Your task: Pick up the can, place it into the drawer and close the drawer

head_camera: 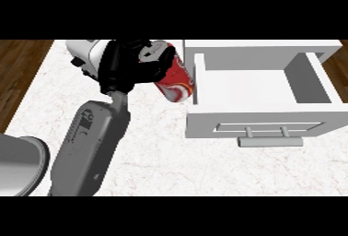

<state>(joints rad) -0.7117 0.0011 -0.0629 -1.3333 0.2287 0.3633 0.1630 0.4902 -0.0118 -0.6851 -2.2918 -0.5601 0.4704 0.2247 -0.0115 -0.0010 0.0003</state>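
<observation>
— Where is the can [176, 79]?
— In the left hand [127, 64], fingers curled round it, above the worktop [156, 159], just beside the left wall of the open drawer [248, 90], perhaps touching it

From my position, the counter top [170, 166] presented a white, faintly veined surface that filled most of the view, with dark brown wooden floor [20, 60] visible beyond its left edge and again as a narrow strip at the far right. A white object [83, 50] with dark spots on its side stood near the counter's far left corner, partly hidden from me, so I could not determine its type. A grey rounded item [19, 159] showed at the lower left, cut off by the view's edge, and I could not identify it.
</observation>
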